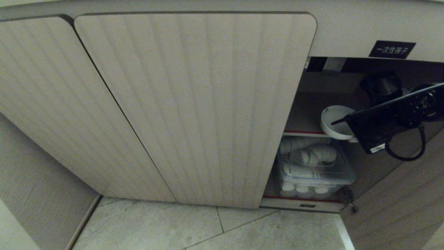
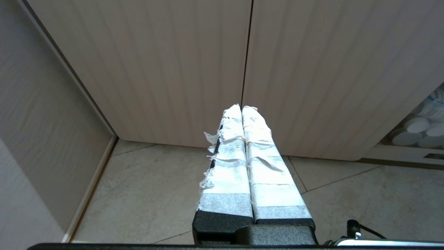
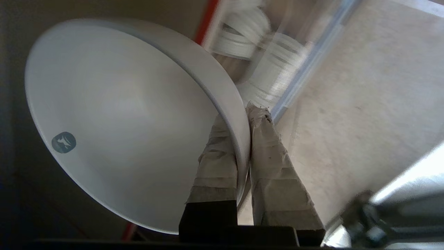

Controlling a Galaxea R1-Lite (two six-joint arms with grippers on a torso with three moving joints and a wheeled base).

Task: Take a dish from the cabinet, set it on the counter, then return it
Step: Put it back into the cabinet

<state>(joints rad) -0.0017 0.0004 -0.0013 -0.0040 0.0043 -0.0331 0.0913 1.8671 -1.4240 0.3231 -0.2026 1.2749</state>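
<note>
So the right gripper (image 3: 242, 114) is clamped on the rim of the bowl (image 1: 335, 121), one taped finger inside and one outside. The bowl sits tilted at the red-edged shelf (image 1: 302, 132) inside the open right end of the cabinet (image 1: 194, 104), near the shelf's front lip. I can't tell if its foot is touching the shelf or already off it.

What I'd worry about: it's a thin pinch on one edge of a smooth glazed bowl, so all the weight hangs off that one spot. My guess is it could swivel or slip out if the wrist turns quickly. The opening is also tight, with the door edge on the left and the cabinet frame above, so a clipped rim seems possible. Drop it and it lands on the plastic box (image 1: 314, 173) of ribbed cups (image 1: 312, 156) below, or on the tile floor (image 1: 208, 229).

Materials: the bowl is round, deep, plain white ceramic with a small grey logo inside. The doors are matte beige wood grain with vertical grooves and rounded corners. The finger wrapping is frayed white tape.

The left gripper (image 2: 241, 108) is parked low, facing the closed doors, fingers pressed together on nothing.
</note>
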